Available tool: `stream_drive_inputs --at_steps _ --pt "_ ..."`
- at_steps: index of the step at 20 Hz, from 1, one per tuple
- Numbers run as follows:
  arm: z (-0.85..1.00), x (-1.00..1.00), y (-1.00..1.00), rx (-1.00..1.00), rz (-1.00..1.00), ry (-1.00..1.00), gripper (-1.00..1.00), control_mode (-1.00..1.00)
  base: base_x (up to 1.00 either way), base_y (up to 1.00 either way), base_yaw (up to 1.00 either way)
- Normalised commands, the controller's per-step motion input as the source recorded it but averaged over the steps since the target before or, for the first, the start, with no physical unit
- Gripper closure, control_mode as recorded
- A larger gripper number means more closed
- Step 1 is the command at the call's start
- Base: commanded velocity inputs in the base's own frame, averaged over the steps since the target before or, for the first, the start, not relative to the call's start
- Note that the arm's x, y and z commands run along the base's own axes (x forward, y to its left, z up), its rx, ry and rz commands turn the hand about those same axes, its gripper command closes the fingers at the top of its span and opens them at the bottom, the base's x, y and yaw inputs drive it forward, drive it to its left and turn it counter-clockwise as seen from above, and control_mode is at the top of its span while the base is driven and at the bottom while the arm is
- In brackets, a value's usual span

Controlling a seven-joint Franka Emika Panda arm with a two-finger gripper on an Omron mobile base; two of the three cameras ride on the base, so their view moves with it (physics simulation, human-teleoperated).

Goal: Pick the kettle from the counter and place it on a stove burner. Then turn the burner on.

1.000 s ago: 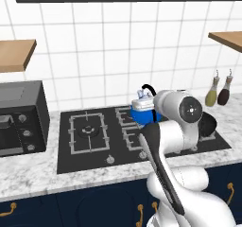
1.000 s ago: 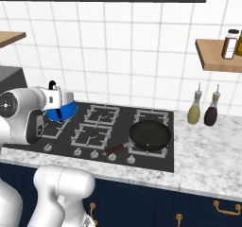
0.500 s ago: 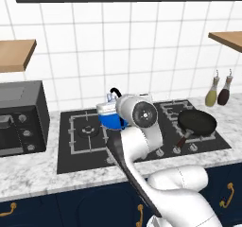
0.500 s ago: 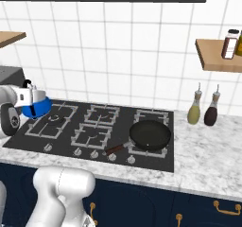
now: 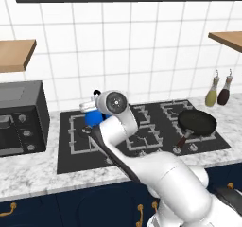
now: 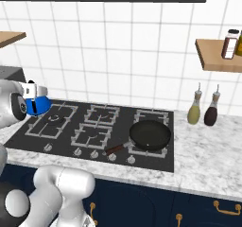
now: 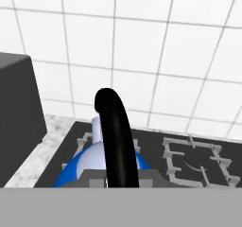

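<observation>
The small blue kettle [image 5: 92,117] hangs by its thin black handle [image 7: 116,137] over the left end of the black stove [image 5: 150,135]. In the right base view the kettle [image 6: 38,106] sits just above the rear of the large left stove burner [image 6: 55,119]; whether it touches the grate I cannot tell. My gripper [image 7: 121,178] is shut on the handle from the front, and the white wrist [image 5: 115,101] hides the fingers in the left base view. The marble counter [image 5: 33,174] runs along the stove's front and left.
A black frying pan [image 6: 150,135] rests on the stove's right burner. A black microwave [image 5: 19,119] stands left of the stove, close to the kettle. Two bottles [image 6: 202,111] stand on the right counter. Silver knobs [image 6: 94,153] line the stove's front edge.
The arm has swung left across the stove, carrying the kettle from above the middle grates to above the left burner. The pan has not moved.
</observation>
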Motion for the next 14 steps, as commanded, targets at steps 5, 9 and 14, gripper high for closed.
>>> stream_drive_inputs --at_steps 5,9,14 --pt "-0.34 0.59 0.28 -0.08 0.00 0.03 1.00 -1.00 0.00 0.00 0.00" --pt "-0.54 0.29 0.00 -0.06 0.00 0.00 1.00 -1.00 0.00 0.00 0.00" --pt "-0.62 0.25 0.00 -0.03 0.00 0.00 1.00 -1.00 0.00 0.00 0.00"
